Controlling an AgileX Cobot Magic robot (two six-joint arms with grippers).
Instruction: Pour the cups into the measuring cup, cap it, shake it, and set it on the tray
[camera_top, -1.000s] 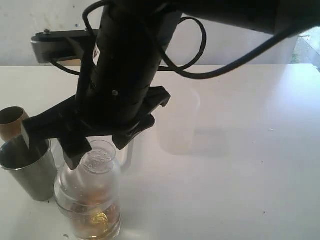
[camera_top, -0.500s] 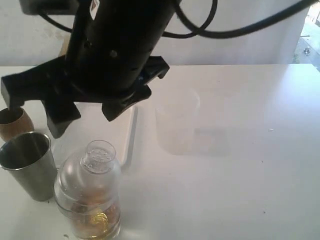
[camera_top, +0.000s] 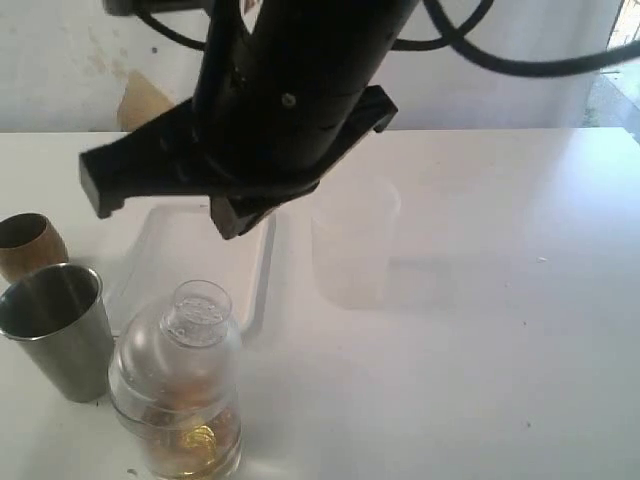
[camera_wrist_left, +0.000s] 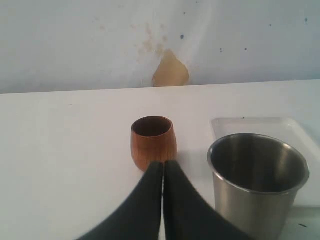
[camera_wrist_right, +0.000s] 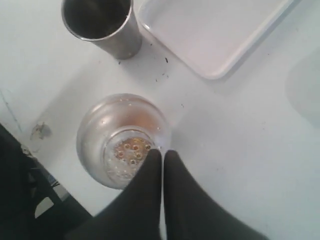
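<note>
right gripper (camera_wrist_right: 162, 155): fingers pressed together, nothing held, hanging above the measuring cup (camera_wrist_right: 122, 140), tips over the edge of its domed cap (camera_top: 197, 308). left gripper (camera_wrist_left: 163, 164): also pressed together, empty, pointing at the brown cup (camera_wrist_left: 153, 141).

Exterior view: measuring cup sits at 7 o'clock on the table, off the tray (camera_top: 175, 250), which lies at its 12. steel tumbler (camera_top: 55, 325) at its 9, just beside; brown cup at 10, beyond that. frosted beaker (camera_top: 353, 245) at 2, well apart.

Amber contents at the bottom, cap on: I'd say pour is done but the cap isn't seated yet, pressing it down is next. Needs: keep the jaws shut, descend, push the cap down onto the cup.
</note>
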